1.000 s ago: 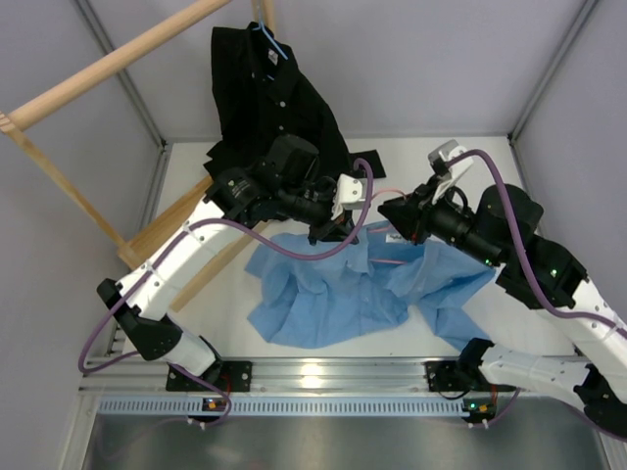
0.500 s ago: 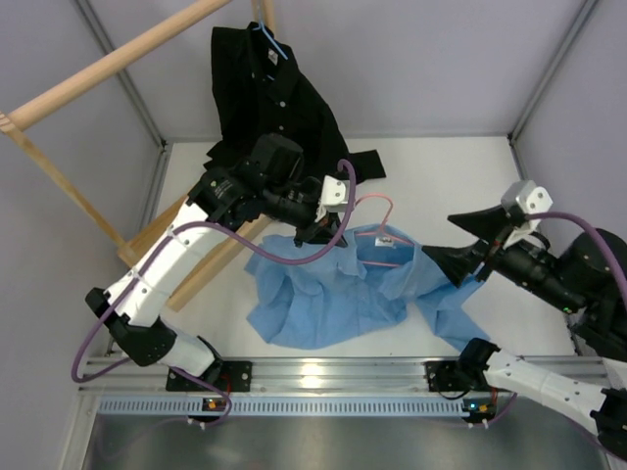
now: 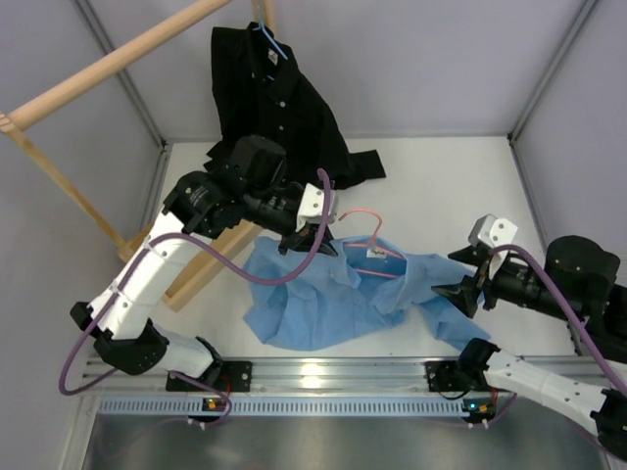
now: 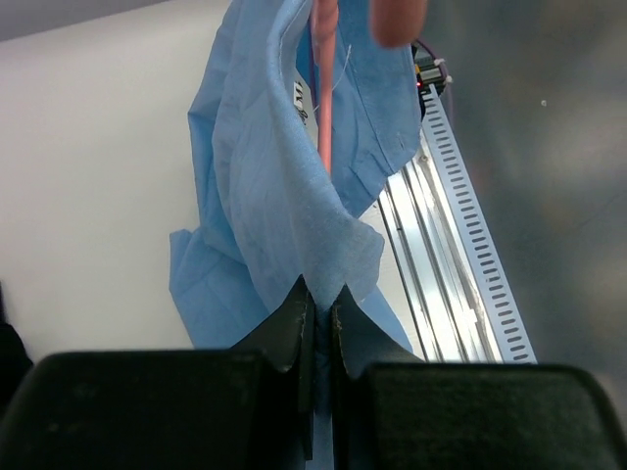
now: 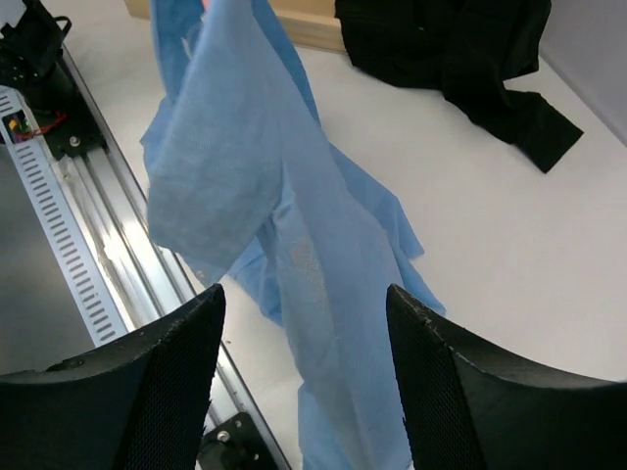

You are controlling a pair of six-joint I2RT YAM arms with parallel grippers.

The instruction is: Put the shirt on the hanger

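The light blue shirt (image 3: 328, 299) is lifted at its collar, and its lower part lies crumpled on the white table. My left gripper (image 3: 312, 235) is shut on a fold of the blue cloth (image 4: 294, 196) that runs between its tips (image 4: 321, 294). The pink wire hanger (image 3: 372, 245) sits in the collar opening with its hook up. In the left wrist view the hanger (image 4: 323, 108) runs down into the cloth. My right gripper (image 3: 456, 284) stands open to the right of the shirt, holding nothing. A hanging blue panel (image 5: 294, 215) shows beyond its gap (image 5: 306, 294).
A black shirt (image 3: 279, 103) hangs on a blue hanger from the wooden rack (image 3: 108, 69) at the back left; its sleeve (image 5: 470, 69) lies on the table. An aluminium rail (image 3: 323, 377) runs along the near edge. Grey walls close in the sides.
My right gripper opened, let go at the collar and drew back to the right and nearer. My left gripper shifted slightly left, still pinching the shirt, which now hangs from it alone.
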